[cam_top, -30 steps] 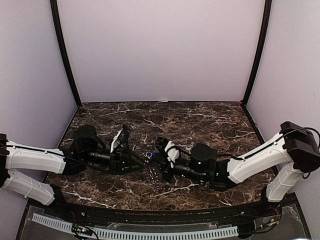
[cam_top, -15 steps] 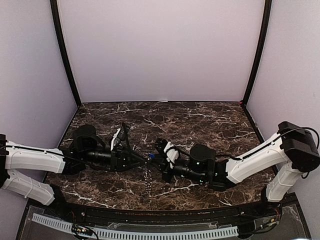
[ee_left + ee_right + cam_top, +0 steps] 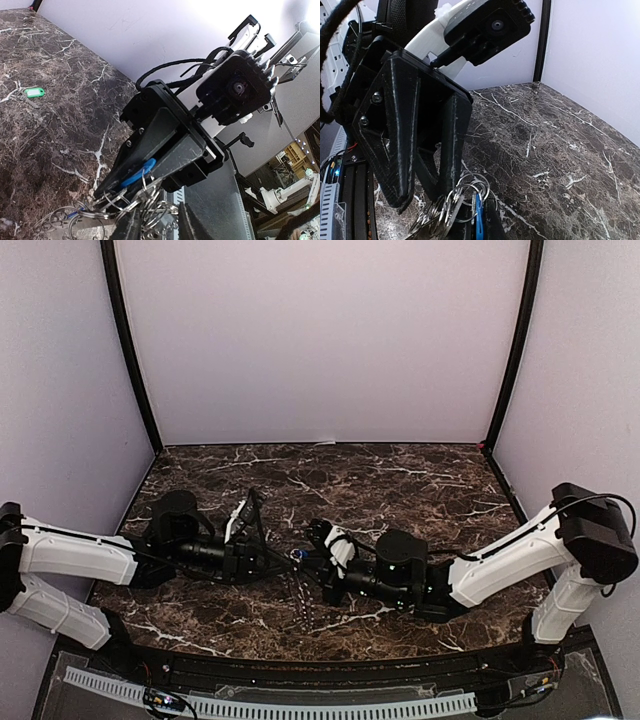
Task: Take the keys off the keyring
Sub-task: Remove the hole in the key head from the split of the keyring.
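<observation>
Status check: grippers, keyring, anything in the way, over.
Left gripper shut on keyring; right gripper shut on blue key. Green key already off, loose on table. Nothing seen blocking.

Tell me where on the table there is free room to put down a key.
Bare: the marble table from the arms to the back wall, except a green key seen from the left wrist. Crowded: the centre, where the left gripper pinches the rings and the right gripper the blue key, chain hanging below.

Blue key half off-frame below
</observation>
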You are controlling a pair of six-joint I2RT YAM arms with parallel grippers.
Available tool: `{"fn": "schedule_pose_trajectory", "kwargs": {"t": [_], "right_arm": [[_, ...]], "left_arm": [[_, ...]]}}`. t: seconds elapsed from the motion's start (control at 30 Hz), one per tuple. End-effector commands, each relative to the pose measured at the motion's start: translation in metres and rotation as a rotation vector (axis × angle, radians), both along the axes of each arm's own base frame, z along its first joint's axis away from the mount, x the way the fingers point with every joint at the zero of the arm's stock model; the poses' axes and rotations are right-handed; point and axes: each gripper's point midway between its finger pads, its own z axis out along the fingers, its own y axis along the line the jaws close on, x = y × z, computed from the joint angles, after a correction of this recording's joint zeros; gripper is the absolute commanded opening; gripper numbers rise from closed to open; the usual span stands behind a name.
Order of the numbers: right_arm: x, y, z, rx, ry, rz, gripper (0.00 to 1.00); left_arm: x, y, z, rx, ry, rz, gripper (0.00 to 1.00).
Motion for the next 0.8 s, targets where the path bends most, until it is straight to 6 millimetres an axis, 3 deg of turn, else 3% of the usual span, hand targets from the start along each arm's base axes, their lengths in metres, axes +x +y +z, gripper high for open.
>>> {"fn": "schedule_pose_trajectory", "kwargs": {"t": [0.0,0.33,0.53,0.77], "right_arm": [[-0.004,0.014,0.034,0.114,-0.025,0.036,0.0],[-0.002,0.015,0.029,0.092,-0.025,0.029,0.0],[-0.006,0.017,0.023,0.059,-0.04,0.038,0.0],[-0.006,0.003,0.017,0.033,-0.058,-0.001,0.0]], "left_arm": [[0.001,-0.005,0.018,-0.052,-0.051,-0.021,0.25],[0.005,-0.006,0.014,-0.05,-0.042,-0.001,0.14],[0.013,-0.005,0.011,-0.047,-0.036,0.053,0.0],[0.016,0.001,0.008,-0.049,-0.051,0.103,0.0]]}}
